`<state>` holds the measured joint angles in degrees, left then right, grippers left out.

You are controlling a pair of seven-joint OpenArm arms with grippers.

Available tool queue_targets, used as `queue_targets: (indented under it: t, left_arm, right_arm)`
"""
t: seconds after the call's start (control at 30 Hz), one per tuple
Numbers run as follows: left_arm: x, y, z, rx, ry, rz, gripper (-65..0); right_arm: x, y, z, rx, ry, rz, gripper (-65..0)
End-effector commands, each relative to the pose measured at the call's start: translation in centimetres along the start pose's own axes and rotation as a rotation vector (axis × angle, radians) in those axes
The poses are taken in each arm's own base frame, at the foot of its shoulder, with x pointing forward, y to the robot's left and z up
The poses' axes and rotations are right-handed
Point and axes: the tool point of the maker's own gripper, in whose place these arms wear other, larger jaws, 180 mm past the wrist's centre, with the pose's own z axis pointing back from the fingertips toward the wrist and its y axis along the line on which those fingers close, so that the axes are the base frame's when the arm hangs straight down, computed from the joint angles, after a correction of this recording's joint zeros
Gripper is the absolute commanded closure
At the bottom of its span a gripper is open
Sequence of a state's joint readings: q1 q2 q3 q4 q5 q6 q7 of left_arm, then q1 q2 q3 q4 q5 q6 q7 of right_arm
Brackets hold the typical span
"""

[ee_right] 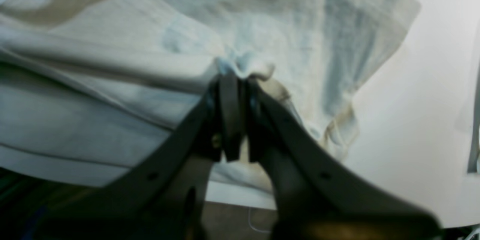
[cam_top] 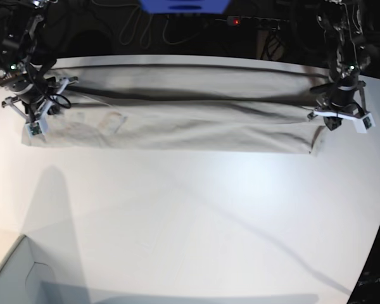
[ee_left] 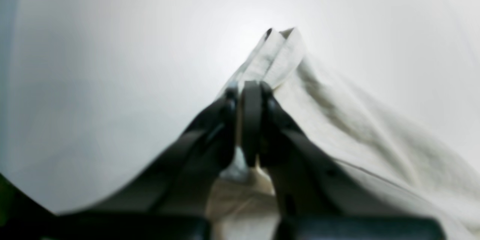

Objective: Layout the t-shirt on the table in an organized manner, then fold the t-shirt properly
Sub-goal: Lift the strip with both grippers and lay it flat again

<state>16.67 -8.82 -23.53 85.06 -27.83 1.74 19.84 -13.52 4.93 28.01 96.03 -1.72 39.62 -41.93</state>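
Note:
The light grey-beige t-shirt point(cam_top: 190, 123) is stretched in a long, wrinkled band across the far part of the white table point(cam_top: 209, 221). At its end on the base view's right, my left gripper point(cam_top: 323, 121) is shut on the cloth. The left wrist view shows the left gripper point(ee_left: 249, 87) pinching a folded edge of the t-shirt point(ee_left: 356, 127) above the table point(ee_left: 93, 82). My right gripper point(cam_top: 37, 121) is shut on the other end. In the right wrist view, the right gripper point(ee_right: 232, 77) bites a bunched fold of the t-shirt point(ee_right: 112, 63), and bare table point(ee_right: 412, 120) shows on the right.
A pale box corner point(cam_top: 12, 278) sits at the near left of the base view. Cables and a blue object point(cam_top: 183, 5) lie beyond the table's far edge. The table edge curves away on the right.

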Motion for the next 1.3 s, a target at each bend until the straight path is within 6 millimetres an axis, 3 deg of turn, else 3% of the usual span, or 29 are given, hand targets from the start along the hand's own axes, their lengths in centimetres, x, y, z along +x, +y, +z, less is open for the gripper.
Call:
queue_targets:
  t: [0.0, 0.27, 0.67, 0.77, 0.87, 1.07, 1.27]
  left_arm:
    - [1.2, 0.1, 0.1, -0.002, -0.039, -0.015, 0.0]
    - [0.4, 0.6, 0.0, 0.010, -0.018, -0.012, 0.0]
    - [1.2, 0.4, 0.0, 0.005, -0.038, -0.013, 0.0]
    - [1.1, 0.2, -0.1, 0.001, -0.037, -0.012, 0.0]
    - [1.0, 0.2, -0.2, 0.001, -0.035, -0.011, 0.0]
    - [1.7, -0.3, -0.6, -0.007, -0.049, -0.005, 0.0]
    - [2.5, -0.8, -1.0, -0.015, -0.064, -0.004, 0.0]
  right_arm:
    - [1.0, -0.6, 0.4, -0.011, -0.034, 0.017, 0.0]
    - [1.1, -0.6, 0.4, -0.012, -0.038, 0.018, 0.0]
    - [10.5, -5.2, 1.5, -0.117, -0.219, 0.080, 0.0]
    - [11.6, -5.7, 1.7, -0.127, -0.244, 0.077, 0.0]
    - [11.1, -5.6, 1.4, -0.122, -0.236, 0.071, 0.0]
    - [6.6, -4.0, -0.2, -0.060, -0.167, 0.040, 0.0]
    - [3.3, -2.4, -0.7, -0.014, -0.143, 0.016, 0.0]
